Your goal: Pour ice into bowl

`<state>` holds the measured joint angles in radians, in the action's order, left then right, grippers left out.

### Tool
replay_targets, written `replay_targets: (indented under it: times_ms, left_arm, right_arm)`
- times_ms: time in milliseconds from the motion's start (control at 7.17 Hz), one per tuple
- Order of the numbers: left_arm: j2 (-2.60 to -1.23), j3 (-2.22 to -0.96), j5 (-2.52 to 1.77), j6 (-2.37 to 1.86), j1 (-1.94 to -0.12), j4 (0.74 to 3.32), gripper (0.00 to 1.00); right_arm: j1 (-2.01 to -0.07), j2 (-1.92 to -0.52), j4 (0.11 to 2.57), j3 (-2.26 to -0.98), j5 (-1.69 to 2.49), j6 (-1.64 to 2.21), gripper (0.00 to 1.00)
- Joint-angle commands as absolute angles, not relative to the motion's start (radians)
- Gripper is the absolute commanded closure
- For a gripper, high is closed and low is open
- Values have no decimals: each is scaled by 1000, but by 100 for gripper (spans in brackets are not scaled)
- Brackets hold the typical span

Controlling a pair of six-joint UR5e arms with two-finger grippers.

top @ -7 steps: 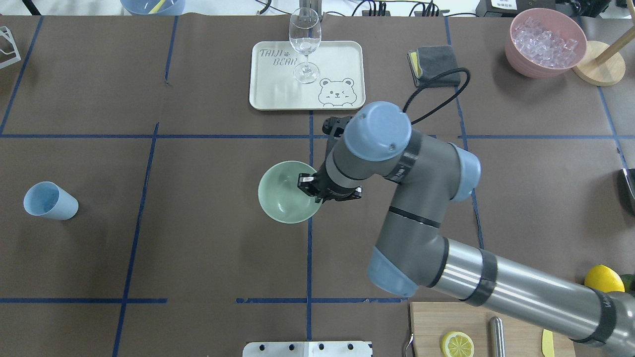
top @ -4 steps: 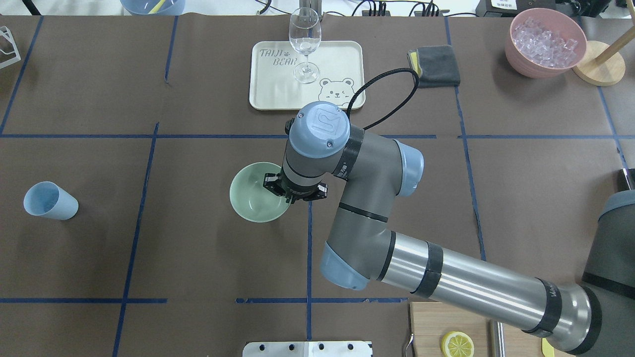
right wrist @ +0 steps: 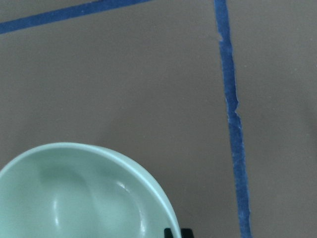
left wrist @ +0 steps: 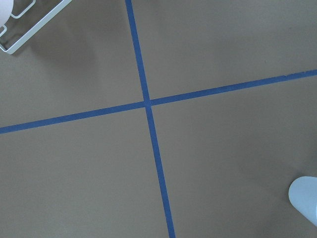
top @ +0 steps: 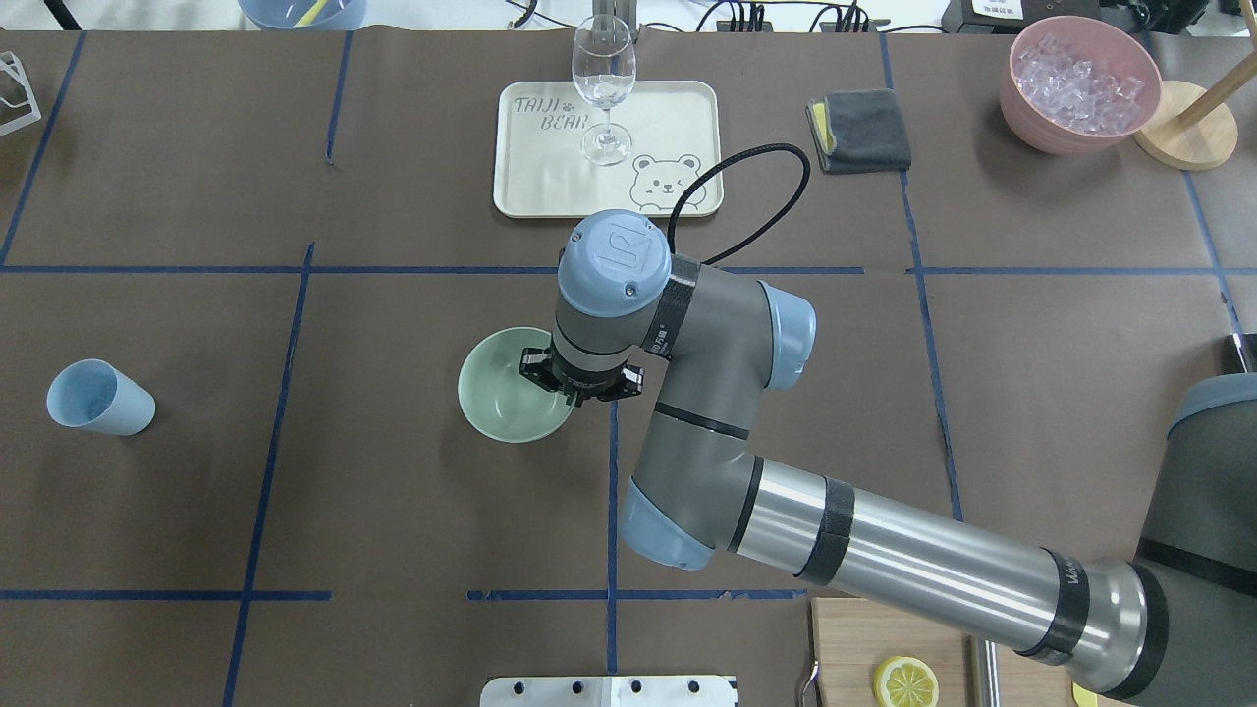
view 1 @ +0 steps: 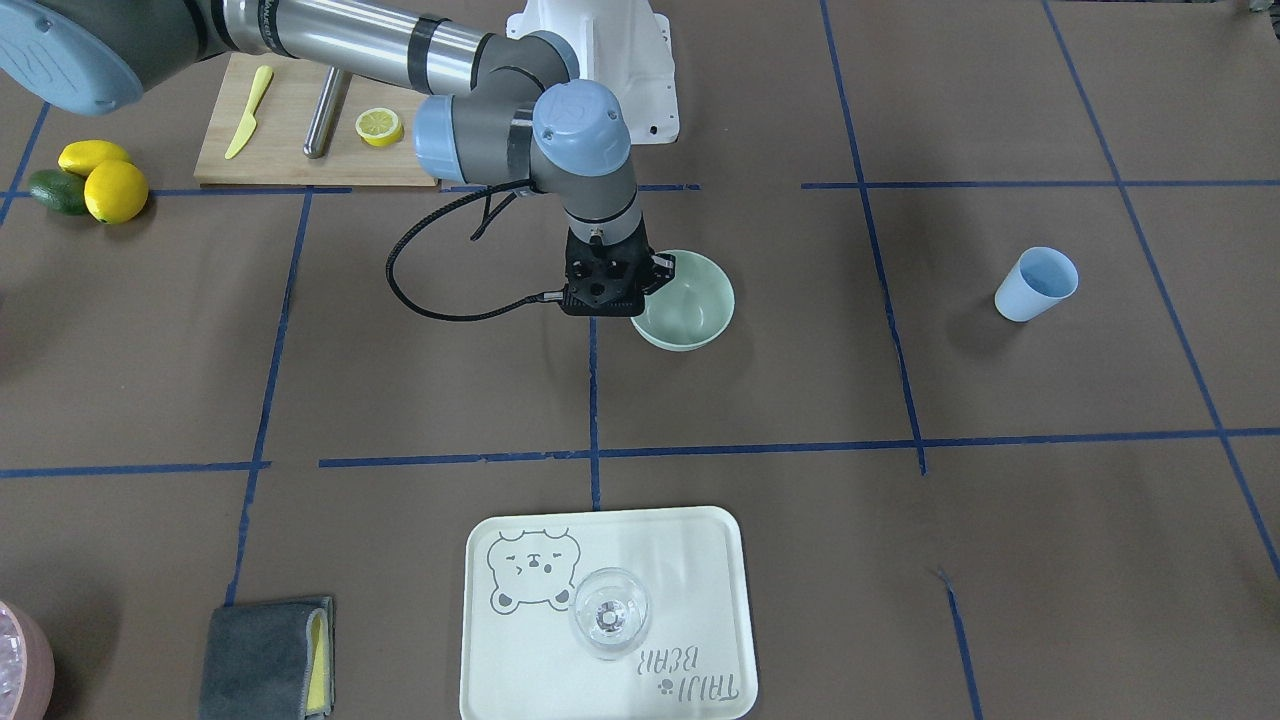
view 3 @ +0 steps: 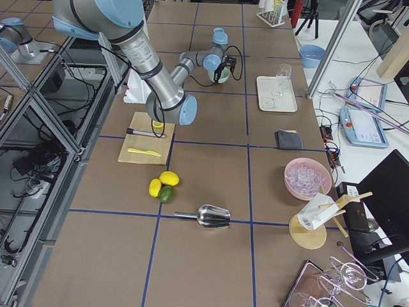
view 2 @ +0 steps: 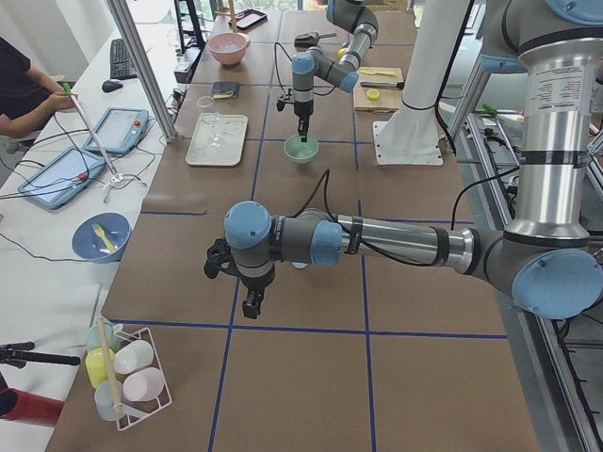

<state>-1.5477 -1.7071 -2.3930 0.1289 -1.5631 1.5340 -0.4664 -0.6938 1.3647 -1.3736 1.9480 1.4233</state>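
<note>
The pale mint-green bowl (top: 501, 395) stands empty near the middle of the table, also seen in the front view (view 1: 695, 300) and the right wrist view (right wrist: 74, 198). My right gripper (top: 579, 381) is shut on the bowl's right rim, pointing straight down. The ice (top: 1078, 77) is a heap of clear cubes in the pink container (top: 1026, 113) at the far right corner. A light blue cup (top: 98, 398) sits tilted at the left. My left gripper (view 2: 251, 303) hangs over bare table near that cup; I cannot tell whether it is open.
A cream tray (top: 550, 172) with a wine glass (top: 603, 79) stands behind the bowl. A grey cloth (top: 862, 128) lies to its right. A cutting board (view 1: 290, 150) with a lemon half, lemons (view 1: 100, 180) and a metal scoop (view 3: 211, 216) are on my right side.
My right arm has carried the bowl leftwards above the table and lowered it. In the last half second it has hardly moved.
</note>
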Motion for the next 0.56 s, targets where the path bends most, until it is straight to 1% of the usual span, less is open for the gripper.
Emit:
replay_targets:
  times_ms: [0,279,418]
  left_arm:
    - [-1548,-1706,-2393,129,-1563,1534,0]
    - [-1548,-1706,-2393,129,-1563,1534,0]
    - [-1548,-1706,-2393,129,-1563,1534,0]
  right_arm:
    - [-468,-690,1324,-1350,1947,1430,100]
    - [-468,-692,1322,-1350,1948,1436,100]
    - [-468,-692,1324,-1350,1948,1436,1]
